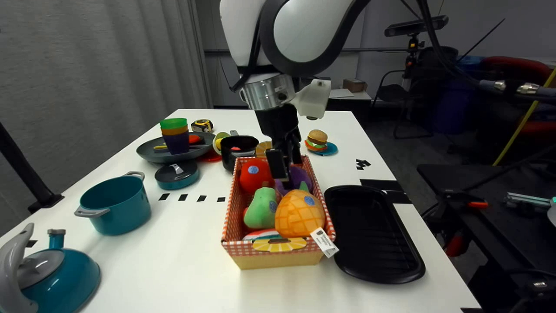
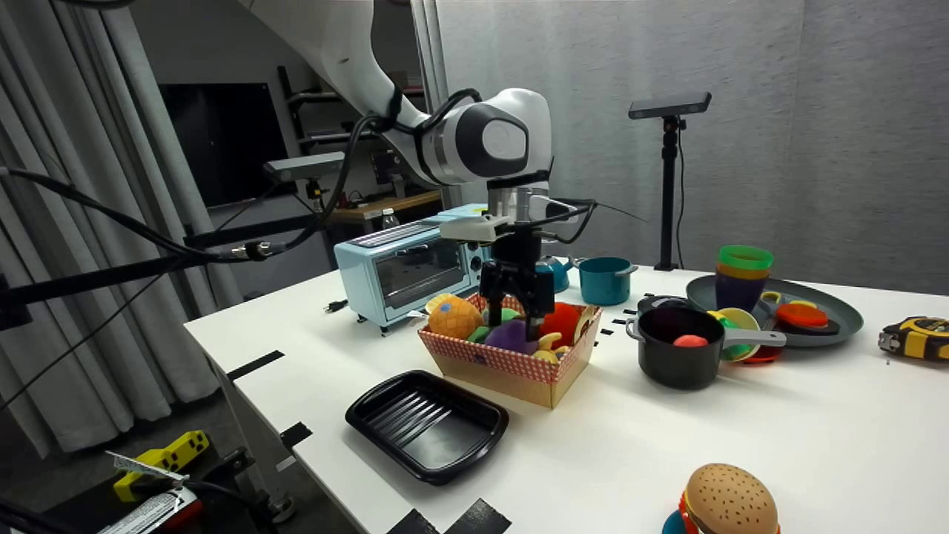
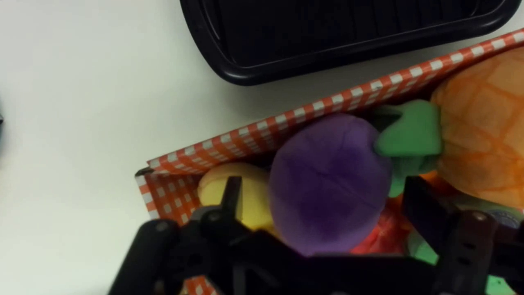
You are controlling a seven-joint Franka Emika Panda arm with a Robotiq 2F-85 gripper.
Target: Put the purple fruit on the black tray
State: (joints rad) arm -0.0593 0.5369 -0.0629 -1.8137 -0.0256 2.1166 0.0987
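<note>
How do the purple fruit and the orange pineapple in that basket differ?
The purple fruit looks plain purple, while the orange pineapple has crisscrossing darker lines. The orange pineapple has a green leafy top; none shows on the purple fruit. The open gripper straddles the purple fruit, while the orange pineapple lies outside its span. Both are rounded and sit in the basket.

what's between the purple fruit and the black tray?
The red-checked basket wall, then a strip of white table. The wrist view shows it: purple fruit inside that wall, black tray beyond the strip.
</note>
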